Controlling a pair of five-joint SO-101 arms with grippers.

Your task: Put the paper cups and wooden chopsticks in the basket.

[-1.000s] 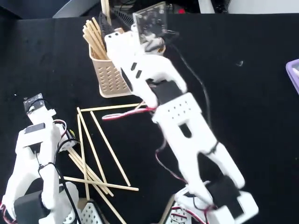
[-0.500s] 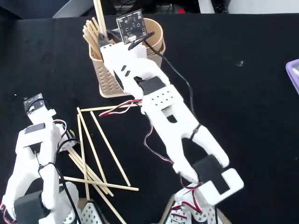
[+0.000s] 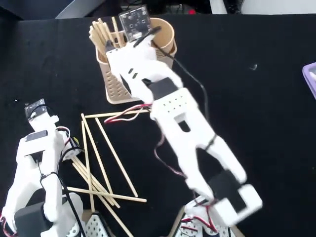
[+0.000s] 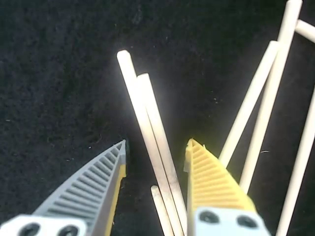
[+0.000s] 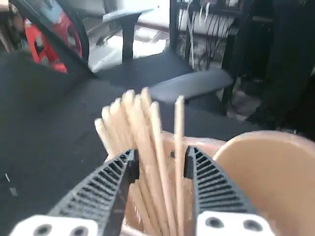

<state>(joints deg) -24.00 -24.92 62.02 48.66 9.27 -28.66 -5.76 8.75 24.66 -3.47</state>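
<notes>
Basket [image 3: 116, 86] sits upper left of centre in the high view, chopstick bundle [image 5: 142, 128] upright in it, paper cup [image 3: 167, 35] against its right side. Right jaws are parted astride the bundle, nothing clamped, so I'd lift straight up to avoid snagging sticks. Left jaws gape over two loose chopsticks [image 4: 152, 128] on the tabletop [image 3: 256, 123], lower left. Close low, catching both.

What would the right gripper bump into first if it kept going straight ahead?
Most likely the wooden chopsticks standing in the basket: they rise between the open jaws of the right gripper. How far off they are is hard to tell.
</notes>
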